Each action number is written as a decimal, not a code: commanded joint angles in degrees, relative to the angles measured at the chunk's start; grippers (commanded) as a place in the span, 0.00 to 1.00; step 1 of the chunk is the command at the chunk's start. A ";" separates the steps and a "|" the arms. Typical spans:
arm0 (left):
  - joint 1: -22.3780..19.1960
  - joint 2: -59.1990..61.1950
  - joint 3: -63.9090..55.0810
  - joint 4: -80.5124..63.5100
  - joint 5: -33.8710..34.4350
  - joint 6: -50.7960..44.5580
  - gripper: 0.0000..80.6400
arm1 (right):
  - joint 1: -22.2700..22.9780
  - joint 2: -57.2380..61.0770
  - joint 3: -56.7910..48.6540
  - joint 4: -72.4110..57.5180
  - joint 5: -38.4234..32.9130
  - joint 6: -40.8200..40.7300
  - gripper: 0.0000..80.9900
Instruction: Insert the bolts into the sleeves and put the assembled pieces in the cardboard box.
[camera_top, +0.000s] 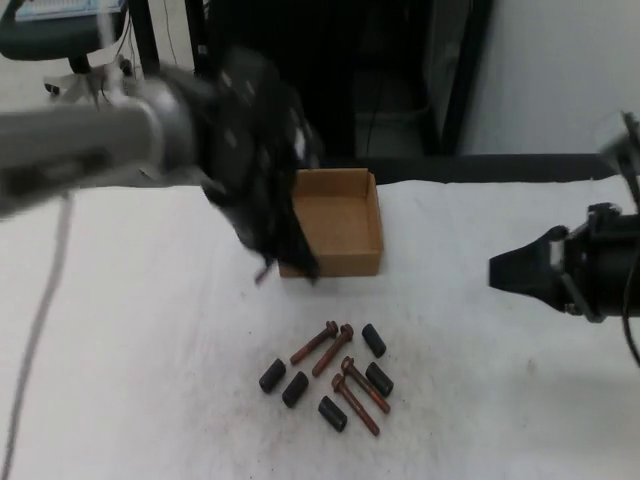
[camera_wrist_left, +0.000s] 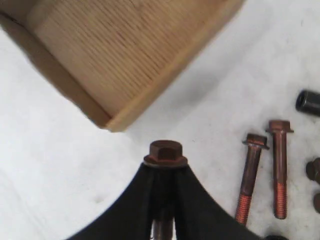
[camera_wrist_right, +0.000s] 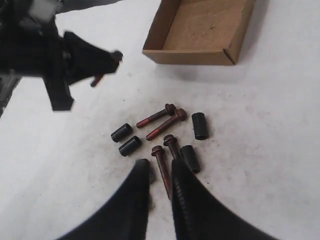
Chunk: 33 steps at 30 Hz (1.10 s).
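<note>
White cloth covers the surface (camera_top: 120, 350), and dark furniture stands beyond its far edge. The cardboard box (camera_top: 335, 265) sits open-topped near the middle of that far edge, ready to take finished pieces. The loose bolts (camera_top: 332, 350) and sleeves (camera_top: 295, 388) lie bunched toward the near edge, within either arm's reach.

The left end effector (camera_wrist_left: 165, 172) is clamped on one bolt (camera_wrist_left: 165, 152), above the surface by the box's near-left corner. The bolt's long axis runs at a slant across the fingers. Its hex head juts past the fingertips toward the box and its shank passes back between them. That probably leaves the threaded end free for a sleeve.

The right end effector (camera_wrist_right: 160, 172) hangs to the right of the cluster with its fingers a narrow gap apart, gripping nothing.

Two loose bolts lie side by side, heads toward the far edge. Two others have their shanks slanting toward the near-right corner.
</note>
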 joint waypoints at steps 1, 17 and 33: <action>2.79 -8.50 -0.42 -0.51 1.58 -6.48 0.00 | 3.85 1.73 -0.69 -1.32 0.24 -1.38 0.20; 13.62 -36.87 14.26 -0.08 16.63 -13.78 0.00 | 18.57 39.96 -35.01 25.46 23.11 -21.59 0.35; 13.60 -40.28 25.88 -0.08 16.63 -13.78 0.00 | 21.93 52.31 -45.11 31.32 36.51 -23.63 0.38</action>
